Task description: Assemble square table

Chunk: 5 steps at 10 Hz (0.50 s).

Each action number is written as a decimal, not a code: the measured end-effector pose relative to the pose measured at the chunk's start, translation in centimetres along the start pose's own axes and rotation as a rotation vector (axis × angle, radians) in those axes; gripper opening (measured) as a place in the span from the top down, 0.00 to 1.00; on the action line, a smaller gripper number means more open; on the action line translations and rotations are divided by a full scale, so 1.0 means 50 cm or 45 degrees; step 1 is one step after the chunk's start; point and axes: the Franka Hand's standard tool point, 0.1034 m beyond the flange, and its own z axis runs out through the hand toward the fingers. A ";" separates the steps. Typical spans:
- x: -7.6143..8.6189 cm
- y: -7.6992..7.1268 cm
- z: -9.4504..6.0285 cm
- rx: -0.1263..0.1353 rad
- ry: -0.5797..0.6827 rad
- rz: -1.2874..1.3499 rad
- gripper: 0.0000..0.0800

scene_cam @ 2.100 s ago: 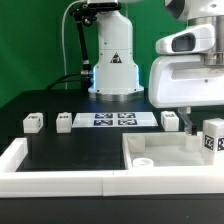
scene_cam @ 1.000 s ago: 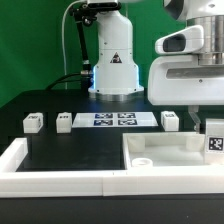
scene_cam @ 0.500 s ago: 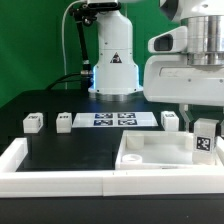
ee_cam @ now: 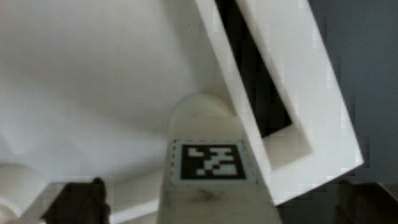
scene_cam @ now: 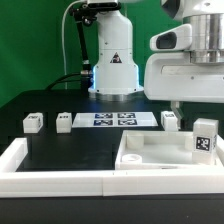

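Tagged leg (scene_cam: 205, 137) shifted toward the exterior view's left, near slab (scene_cam: 160, 152) rim

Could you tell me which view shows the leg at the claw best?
The wrist view: the leg fills the centre, its tag plain. The exterior view shows it small, by the tabletop.

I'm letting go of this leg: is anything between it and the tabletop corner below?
Nothing visible. The leg, between the open fingers, stands on the square tabletop near its rim at the exterior view's right; the wrist view shows only bare tabletop around it.
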 end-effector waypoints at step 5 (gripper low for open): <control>-0.026 0.028 -0.022 0.005 -0.022 -0.248 0.19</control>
